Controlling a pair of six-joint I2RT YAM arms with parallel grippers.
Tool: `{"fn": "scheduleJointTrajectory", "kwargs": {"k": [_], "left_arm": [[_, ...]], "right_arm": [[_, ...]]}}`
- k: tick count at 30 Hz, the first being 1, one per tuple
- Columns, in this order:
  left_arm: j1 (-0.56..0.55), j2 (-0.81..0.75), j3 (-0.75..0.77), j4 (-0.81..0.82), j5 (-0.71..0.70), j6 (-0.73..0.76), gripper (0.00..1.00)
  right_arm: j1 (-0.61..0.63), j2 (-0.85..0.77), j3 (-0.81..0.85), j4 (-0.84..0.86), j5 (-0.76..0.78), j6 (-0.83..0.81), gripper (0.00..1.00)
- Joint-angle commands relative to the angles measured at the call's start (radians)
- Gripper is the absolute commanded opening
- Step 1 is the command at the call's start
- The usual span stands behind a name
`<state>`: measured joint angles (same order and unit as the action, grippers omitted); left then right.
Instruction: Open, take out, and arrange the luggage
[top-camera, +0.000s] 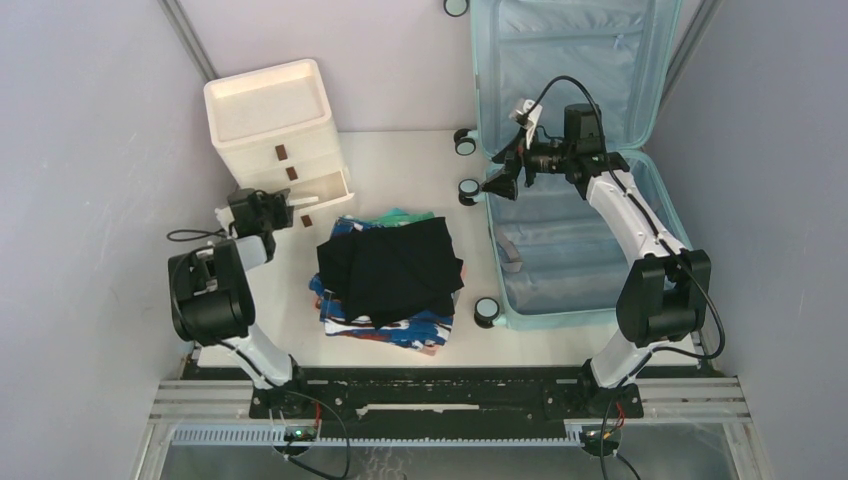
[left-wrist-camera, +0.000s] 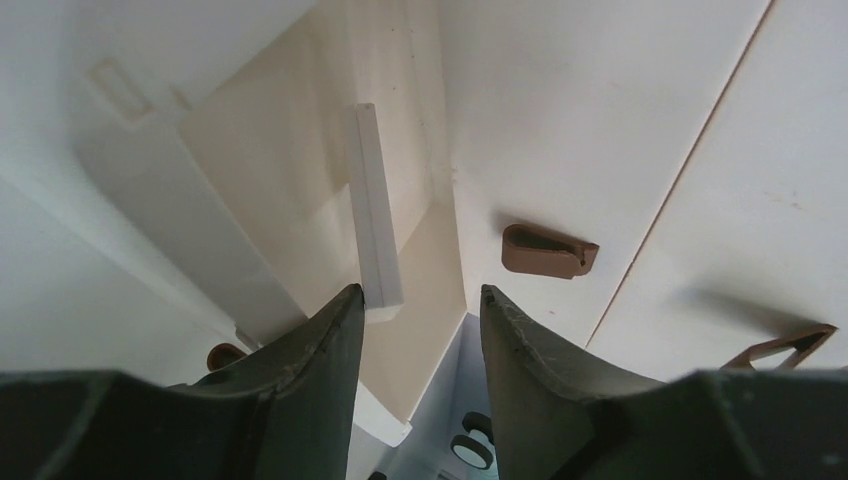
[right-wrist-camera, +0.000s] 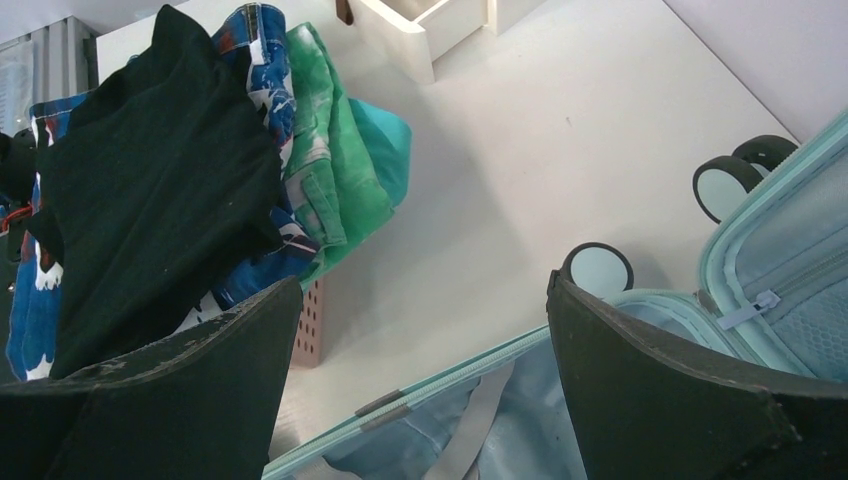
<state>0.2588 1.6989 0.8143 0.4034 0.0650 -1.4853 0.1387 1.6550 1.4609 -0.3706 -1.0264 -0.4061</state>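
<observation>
Two arms work a white surface (top-camera: 400, 165) boxed in by pale lilac walls. We see the luggage (top-camera: 560, 255) lying open at its right side, base flat and lid propped upright against the back wall. Its long axis runs left to right, wheeled end facing a pile of folded clothes (top-camera: 390, 270). The right gripper (top-camera: 497, 183) hangs over that end, jaws spread wide, holding nothing. The left gripper (top-camera: 285, 212), jaws parted, sits at the cream drawer cabinet (top-camera: 270, 115).
</observation>
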Motion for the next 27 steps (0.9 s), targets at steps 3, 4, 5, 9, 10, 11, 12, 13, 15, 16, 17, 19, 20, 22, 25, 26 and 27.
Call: {"fn": "scheduleJointTrajectory", "kwargs": {"k": [3,4,5,9,10,11,12,13,15,16,17,19,20,22,25,26,27], "left_arm": [[0.016,-0.137,0.028,-0.085,-0.028,0.067,0.52],[0.016,-0.157,0.025,-0.108,-0.031,0.090,0.52],[0.015,-0.178,0.026,-0.127,-0.033,0.116,0.52],[0.016,-0.256,0.023,-0.212,-0.028,0.216,0.50],[0.016,-0.274,0.019,-0.228,-0.026,0.237,0.49],[0.015,-0.295,0.010,-0.243,-0.024,0.253,0.48],[0.015,-0.314,-0.003,-0.255,-0.024,0.266,0.46],[0.016,-0.341,-0.018,-0.263,-0.022,0.275,0.44],[0.016,-0.383,-0.068,-0.265,-0.018,0.280,0.39],[0.017,-0.403,-0.093,-0.265,-0.019,0.280,0.34],[0.016,-0.423,-0.122,-0.264,-0.017,0.279,0.29],[0.016,-0.458,-0.175,-0.263,-0.021,0.278,0.19],[0.016,-0.474,-0.201,-0.262,-0.028,0.278,0.14],[0.016,-0.496,-0.246,-0.261,-0.046,0.276,0.06],[0.016,-0.491,-0.288,-0.245,-0.054,0.272,0.00],[0.016,-0.476,-0.294,-0.228,-0.052,0.273,0.00],[0.015,-0.456,-0.299,-0.202,-0.046,0.278,0.00]], "right_arm": [[-0.011,-0.039,-0.003,0.034,-0.012,0.001,1.00],[-0.013,-0.040,-0.004,0.035,-0.012,0.002,1.00],[-0.013,-0.041,-0.005,0.034,-0.013,0.003,1.00],[-0.015,-0.043,-0.008,0.035,-0.015,0.004,1.00],[-0.015,-0.042,-0.009,0.034,-0.016,0.004,1.00],[-0.014,-0.043,-0.010,0.035,-0.016,0.004,0.99],[-0.016,-0.043,-0.010,0.035,-0.017,0.004,1.00],[-0.016,-0.043,-0.011,0.034,-0.017,0.004,1.00],[-0.016,-0.044,-0.013,0.033,-0.016,0.004,1.00],[-0.016,-0.045,-0.014,0.033,-0.016,0.005,1.00],[-0.017,-0.045,-0.016,0.031,-0.016,0.004,1.00],[-0.017,-0.045,-0.018,0.031,-0.015,0.004,1.00],[-0.017,-0.046,-0.020,0.029,-0.015,0.004,1.00],[-0.018,-0.045,-0.023,0.026,-0.014,0.004,1.00],[-0.019,-0.044,-0.026,0.026,-0.015,0.004,1.00],[-0.019,-0.044,-0.027,0.026,-0.015,0.004,1.00],[-0.020,-0.044,-0.029,0.027,-0.014,0.004,1.00]]}}
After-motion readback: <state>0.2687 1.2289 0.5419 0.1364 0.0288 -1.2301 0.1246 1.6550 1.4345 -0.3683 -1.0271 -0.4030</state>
